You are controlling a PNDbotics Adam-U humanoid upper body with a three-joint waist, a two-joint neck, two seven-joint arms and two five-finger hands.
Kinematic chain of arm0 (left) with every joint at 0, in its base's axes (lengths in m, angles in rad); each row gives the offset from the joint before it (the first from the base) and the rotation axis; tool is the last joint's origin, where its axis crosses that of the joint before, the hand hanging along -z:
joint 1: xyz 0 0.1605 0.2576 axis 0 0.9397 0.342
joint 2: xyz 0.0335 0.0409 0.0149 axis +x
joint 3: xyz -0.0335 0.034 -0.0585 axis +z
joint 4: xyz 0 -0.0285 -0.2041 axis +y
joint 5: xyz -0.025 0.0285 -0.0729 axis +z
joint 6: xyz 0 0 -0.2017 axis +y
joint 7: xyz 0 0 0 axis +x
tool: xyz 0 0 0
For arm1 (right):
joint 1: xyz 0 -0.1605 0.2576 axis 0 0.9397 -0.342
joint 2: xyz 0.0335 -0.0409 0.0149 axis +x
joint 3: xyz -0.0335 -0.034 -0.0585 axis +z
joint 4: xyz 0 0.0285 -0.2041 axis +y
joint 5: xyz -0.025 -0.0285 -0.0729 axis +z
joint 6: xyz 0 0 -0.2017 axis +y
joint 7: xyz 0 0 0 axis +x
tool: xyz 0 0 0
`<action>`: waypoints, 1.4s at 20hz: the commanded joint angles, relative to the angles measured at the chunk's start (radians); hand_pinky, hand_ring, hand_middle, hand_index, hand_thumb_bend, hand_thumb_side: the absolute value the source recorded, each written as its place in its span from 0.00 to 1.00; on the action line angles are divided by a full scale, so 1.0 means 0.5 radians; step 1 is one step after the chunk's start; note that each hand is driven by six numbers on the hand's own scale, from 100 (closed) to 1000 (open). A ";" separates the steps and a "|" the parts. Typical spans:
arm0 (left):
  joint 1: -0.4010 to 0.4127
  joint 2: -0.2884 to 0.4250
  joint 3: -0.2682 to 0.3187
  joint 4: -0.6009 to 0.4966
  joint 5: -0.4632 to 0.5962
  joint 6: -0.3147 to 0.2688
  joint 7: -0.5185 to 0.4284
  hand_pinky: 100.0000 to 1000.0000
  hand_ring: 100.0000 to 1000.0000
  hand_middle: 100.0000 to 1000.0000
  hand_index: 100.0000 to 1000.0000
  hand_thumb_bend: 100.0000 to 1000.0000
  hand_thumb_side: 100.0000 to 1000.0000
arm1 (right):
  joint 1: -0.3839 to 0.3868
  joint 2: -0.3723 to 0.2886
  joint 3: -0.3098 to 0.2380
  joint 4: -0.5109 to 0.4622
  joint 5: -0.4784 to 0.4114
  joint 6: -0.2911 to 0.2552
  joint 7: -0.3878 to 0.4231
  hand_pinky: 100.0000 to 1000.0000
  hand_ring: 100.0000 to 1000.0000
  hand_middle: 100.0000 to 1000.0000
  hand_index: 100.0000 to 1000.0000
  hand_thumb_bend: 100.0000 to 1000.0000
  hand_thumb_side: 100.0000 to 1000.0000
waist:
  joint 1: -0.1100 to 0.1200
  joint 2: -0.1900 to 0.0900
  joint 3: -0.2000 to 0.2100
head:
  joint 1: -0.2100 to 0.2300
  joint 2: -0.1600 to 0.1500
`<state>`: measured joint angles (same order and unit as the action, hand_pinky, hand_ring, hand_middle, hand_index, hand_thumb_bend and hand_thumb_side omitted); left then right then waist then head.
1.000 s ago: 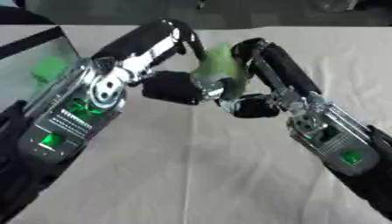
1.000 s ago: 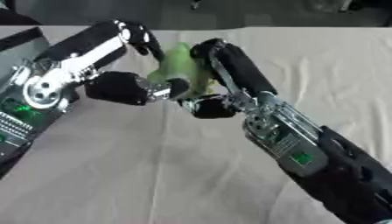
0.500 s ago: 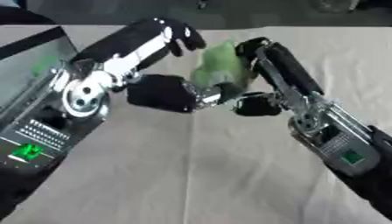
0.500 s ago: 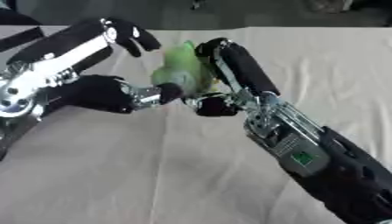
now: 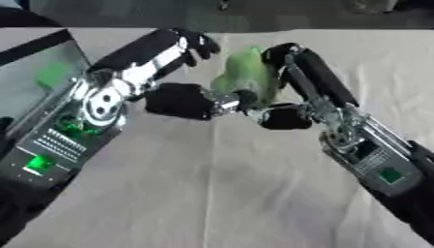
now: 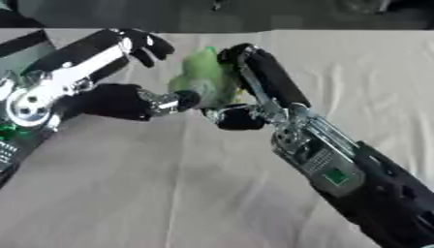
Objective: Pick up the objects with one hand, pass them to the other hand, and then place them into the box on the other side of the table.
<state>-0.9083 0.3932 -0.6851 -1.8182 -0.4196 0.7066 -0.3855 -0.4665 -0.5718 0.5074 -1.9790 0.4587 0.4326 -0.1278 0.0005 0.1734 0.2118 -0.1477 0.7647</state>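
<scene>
Object: a pale green, soft-looking object (image 5: 244,77) hung above the middle of the table's far half, held by the right hand alone.
Right hand: the right hand (image 5: 288,77) had its fingers curled along the object's right side, thumb below, grasping it.
Left hand: the left hand (image 5: 182,99) met the object from the left, its thumb against the lower side and its fingers (image 5: 199,46) raised at the top; it had not closed on the object.
Box: a transparent box (image 5: 38,80) stood at the table's left edge, something green inside it.
Risk: if the right hand let go before the left hand's fingers wrapped around, the object would likely drop onto the beige table (image 5: 212,193); its squashy look suggests it could slip.
Open room: bare cloth lay beneath the hands and toward the near edge; the path left to the box looked unobstructed.
</scene>
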 commanded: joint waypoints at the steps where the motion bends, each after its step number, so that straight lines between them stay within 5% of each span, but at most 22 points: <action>1: -0.049 -0.021 0.000 0.081 -0.016 -0.009 0.028 1.00 0.78 0.76 0.87 0.56 0.66 | -0.030 -0.045 -0.012 -0.042 0.026 -0.026 -0.004 0.38 0.51 0.44 0.49 0.31 0.00 | 0.020 -0.057 -0.003 | 0.007 0.011; 21: -0.098 -0.174 -0.053 0.237 0.107 -0.081 0.050 1.00 0.76 0.74 0.85 0.56 0.69 | -0.054 -0.037 0.022 -0.042 0.115 -0.130 0.055 0.39 0.51 0.44 0.50 0.31 0.00 | 0.018 -0.049 -0.014 | 0.019 0.011; 28: -0.110 -0.204 -0.052 0.232 0.157 -0.045 0.149 0.98 0.71 0.67 0.78 0.34 0.69 | -0.053 -0.037 0.023 -0.042 0.114 -0.142 0.068 0.39 0.51 0.44 0.50 0.29 0.00 | 0.016 -0.044 -0.020 | 0.024 0.011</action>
<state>-0.9407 0.2936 -0.7183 -1.6879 -0.3498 0.6816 -0.3233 -0.4762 -0.5718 0.5260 -1.9790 0.5095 0.3620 -0.0958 0.0005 0.1734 0.2032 -0.1386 0.7654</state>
